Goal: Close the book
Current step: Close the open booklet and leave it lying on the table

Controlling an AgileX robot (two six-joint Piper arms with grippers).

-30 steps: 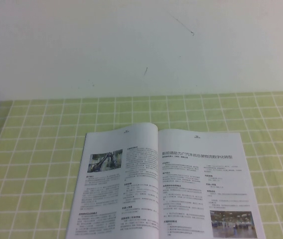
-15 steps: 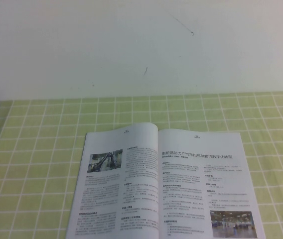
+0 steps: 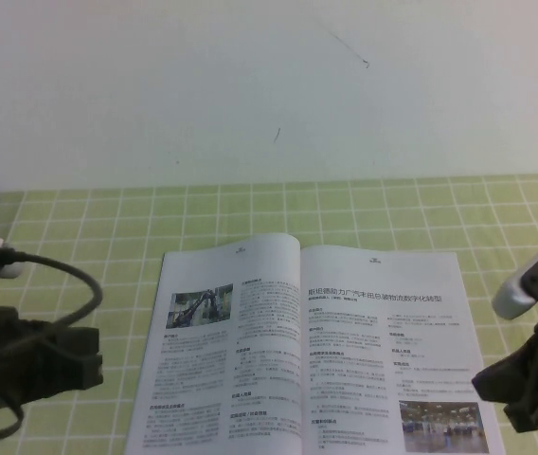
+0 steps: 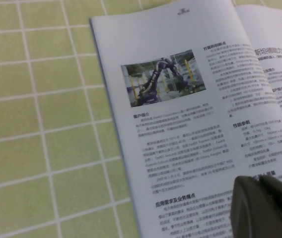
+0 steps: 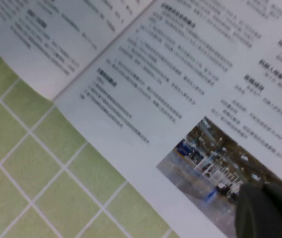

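The left gripper (lower left) and right gripper (lower right) flank the open magazine. Both grippers' fingers look pressed together, so they could skid on a page and shove it across the surface.

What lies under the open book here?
Green checked tablecloth shows beside and beyond the book; whatever lies beneath its pages is hidden. Left gripper hovers at its left, right gripper at its right.
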